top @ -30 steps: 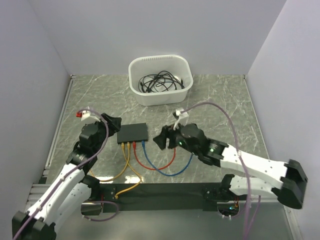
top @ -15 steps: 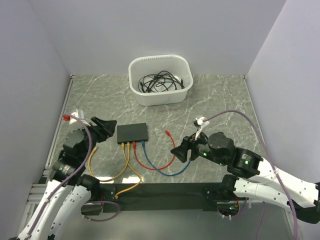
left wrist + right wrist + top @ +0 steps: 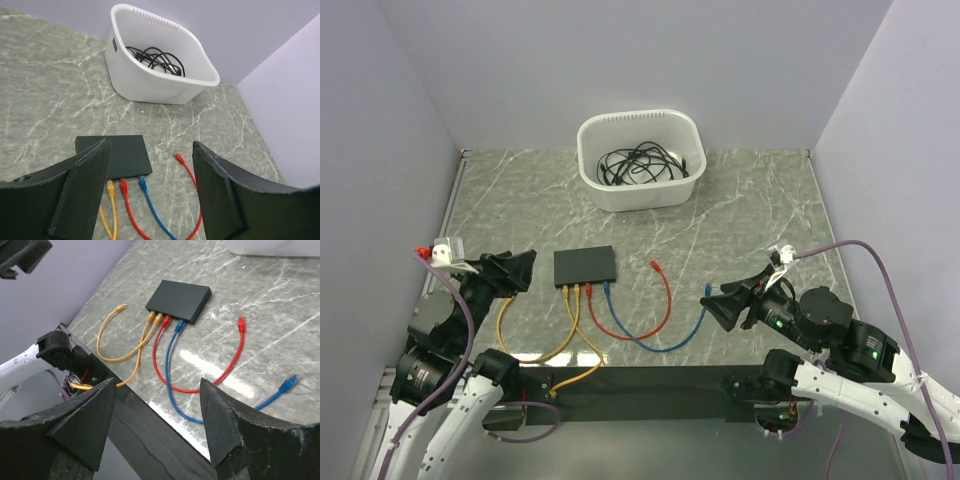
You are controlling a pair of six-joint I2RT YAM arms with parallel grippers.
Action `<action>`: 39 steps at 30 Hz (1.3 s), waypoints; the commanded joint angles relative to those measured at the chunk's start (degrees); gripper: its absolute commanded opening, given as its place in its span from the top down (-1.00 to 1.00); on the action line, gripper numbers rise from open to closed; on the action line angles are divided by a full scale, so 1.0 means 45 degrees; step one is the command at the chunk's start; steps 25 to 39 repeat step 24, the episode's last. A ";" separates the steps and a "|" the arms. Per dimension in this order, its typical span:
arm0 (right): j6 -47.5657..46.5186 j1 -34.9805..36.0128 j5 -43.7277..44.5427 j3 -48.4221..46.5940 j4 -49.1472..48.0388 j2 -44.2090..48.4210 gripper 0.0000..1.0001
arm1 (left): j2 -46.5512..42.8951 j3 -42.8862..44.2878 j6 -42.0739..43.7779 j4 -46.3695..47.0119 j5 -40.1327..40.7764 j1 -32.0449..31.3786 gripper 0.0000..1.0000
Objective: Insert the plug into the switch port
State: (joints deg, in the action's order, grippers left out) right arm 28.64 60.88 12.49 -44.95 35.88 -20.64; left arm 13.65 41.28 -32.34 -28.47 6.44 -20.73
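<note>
The black switch (image 3: 585, 265) lies flat mid-table, its ports along the near edge. Two yellow plugs, a red plug (image 3: 123, 185) and a blue plug (image 3: 142, 182) sit in the ports. The red cable's free plug (image 3: 656, 266) lies loose on the table right of the switch; it also shows in the left wrist view (image 3: 178, 157) and the right wrist view (image 3: 241, 323). The blue cable's free plug (image 3: 708, 291) lies further right. My left gripper (image 3: 515, 268) is open and empty, left of the switch. My right gripper (image 3: 720, 305) is open and empty, right of the blue plug.
A white tub (image 3: 640, 160) of black cables stands at the back centre. Yellow, red and blue cables loop from the switch toward the black bar (image 3: 650, 380) at the near edge. A loose yellow plug (image 3: 120, 307) lies left of the switch. Walls enclose three sides.
Both arms have drawn back from the switch, the left one to the left and the right one to the right and nearer. The red free plug now lies loose on the table.
</note>
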 commanded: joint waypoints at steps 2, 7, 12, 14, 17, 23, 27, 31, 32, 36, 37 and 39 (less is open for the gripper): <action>0.0080 0.0064 0.0466 -0.0090 0.0133 0.0114 -0.49 | -0.0376 -0.0052 0.0311 -0.0100 0.0445 -0.0022 -0.44; 0.0041 0.0064 0.0486 -0.0050 0.0055 0.0096 -0.49 | -0.0299 -0.0071 0.0291 -0.0138 0.0484 -0.0022 -0.45; -0.0037 0.0065 0.0349 -0.0050 0.0015 -0.0080 -0.49 | -0.0123 -0.0090 0.0272 -0.0119 0.0425 -0.0022 -0.44; -0.0076 0.0064 0.0233 -0.0050 -0.0024 -0.0100 -0.49 | -0.0123 -0.0071 0.0272 -0.0119 0.0445 -0.0022 -0.44; -0.0251 0.0064 -0.0099 0.0008 -0.0179 0.0016 -0.49 | -0.0201 -0.0071 0.0253 -0.0138 0.0464 -0.0022 -0.44; -0.0330 0.0084 0.0232 -0.0011 -0.0238 0.0154 -0.47 | -0.0221 -0.0130 0.0291 -0.0099 0.0464 -0.0022 -0.44; -0.0349 0.0084 0.0309 -0.0011 -0.0258 0.0212 -0.47 | -0.0221 -0.0130 0.0272 -0.0099 0.0561 -0.0022 -0.44; -0.0349 0.0084 0.0309 -0.0011 -0.0258 0.0212 -0.47 | -0.0221 -0.0130 0.0272 -0.0099 0.0561 -0.0022 -0.44; -0.0349 0.0084 0.0309 -0.0011 -0.0258 0.0212 -0.47 | -0.0221 -0.0130 0.0272 -0.0099 0.0561 -0.0022 -0.44; -0.0349 0.0084 0.0309 -0.0011 -0.0258 0.0212 -0.47 | -0.0221 -0.0130 0.0272 -0.0099 0.0561 -0.0022 -0.44; -0.0349 0.0084 0.0309 -0.0011 -0.0258 0.0212 -0.47 | -0.0221 -0.0130 0.0272 -0.0099 0.0561 -0.0022 -0.44; -0.0349 0.0084 0.0309 -0.0011 -0.0258 0.0212 -0.47 | -0.0221 -0.0130 0.0272 -0.0099 0.0561 -0.0022 -0.44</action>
